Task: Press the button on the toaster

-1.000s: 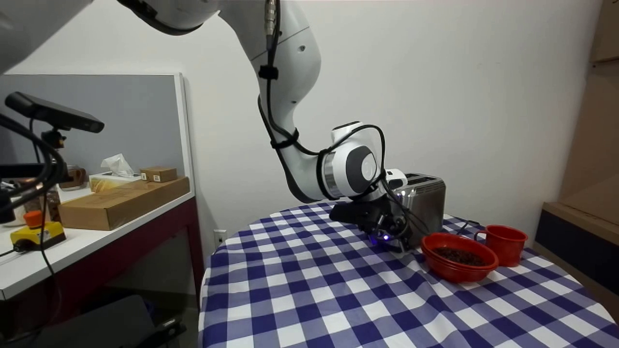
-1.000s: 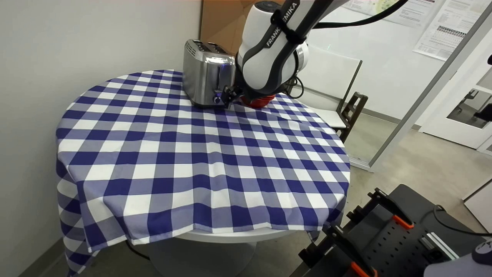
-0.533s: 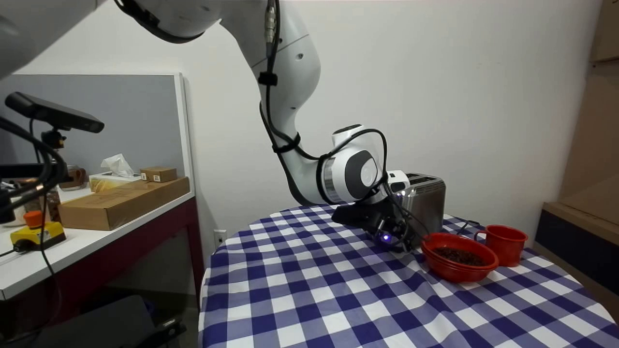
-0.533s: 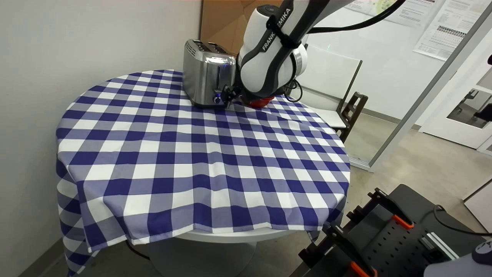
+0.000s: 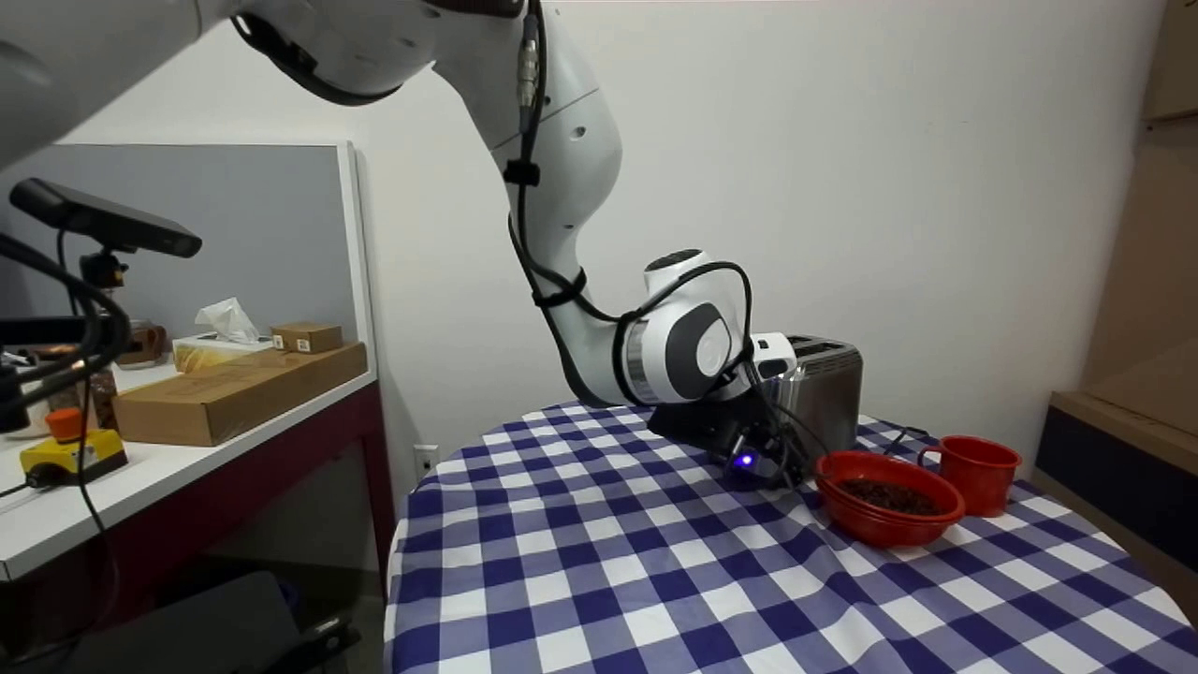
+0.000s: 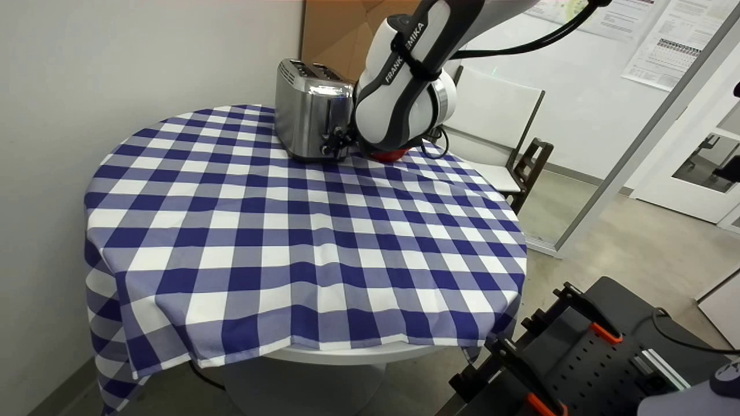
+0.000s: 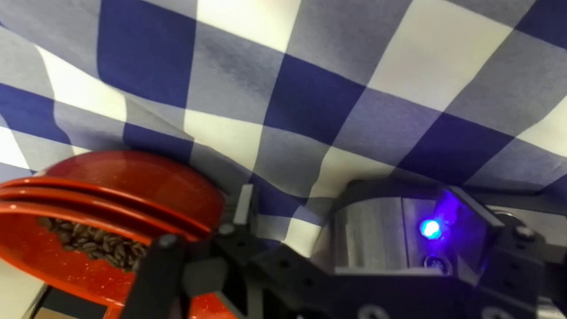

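The silver toaster (image 5: 836, 398) stands at the back of the table. It shows in both exterior views (image 6: 298, 115) and in the wrist view (image 7: 370, 235). Its narrow front has a dark vertical slot (image 6: 328, 114). A round button (image 7: 437, 264) is on its face. A bright blue light (image 7: 430, 229) shows beside it; I cannot tell if this is a lit button or a reflection. My gripper (image 7: 361, 208) is open and empty, low at the toaster's front, one finger overlapping its face. In an exterior view the gripper (image 6: 336, 141) covers the lower front. Contact is unclear.
Stacked red bowls (image 5: 884, 520) with dark beans stand close beside the gripper and toaster; in the wrist view the bowls (image 7: 133, 177) are by the left finger. A red mug (image 5: 978, 476) stands behind them. A checked cloth (image 6: 300, 231) covers the round table. A wall is behind.
The arm has shifted slightly. In an exterior view the gripper has moved left over the toaster's lower front, now hiding the blue-lit knob seen there before. The toaster has not moved.
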`<state>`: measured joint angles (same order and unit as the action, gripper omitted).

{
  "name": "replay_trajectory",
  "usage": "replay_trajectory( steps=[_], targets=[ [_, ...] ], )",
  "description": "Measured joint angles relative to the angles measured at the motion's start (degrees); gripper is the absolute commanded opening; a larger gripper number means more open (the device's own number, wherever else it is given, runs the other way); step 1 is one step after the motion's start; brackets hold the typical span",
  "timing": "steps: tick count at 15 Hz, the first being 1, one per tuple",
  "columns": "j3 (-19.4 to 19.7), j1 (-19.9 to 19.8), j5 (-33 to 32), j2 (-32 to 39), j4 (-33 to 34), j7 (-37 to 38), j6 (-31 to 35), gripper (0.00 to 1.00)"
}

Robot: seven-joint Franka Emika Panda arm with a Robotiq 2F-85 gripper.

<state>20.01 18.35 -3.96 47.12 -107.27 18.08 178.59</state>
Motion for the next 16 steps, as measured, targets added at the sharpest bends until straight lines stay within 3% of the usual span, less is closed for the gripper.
replay_trajectory(
  steps=[11,16],
  targets=[
    [3.06,3.87,7.15,4.42,0.41,-0.13,7.59,1.0],
    [3.84,5.11,9.39,4.96,0.43,-1.21,7.77,1.0]
  ],
)
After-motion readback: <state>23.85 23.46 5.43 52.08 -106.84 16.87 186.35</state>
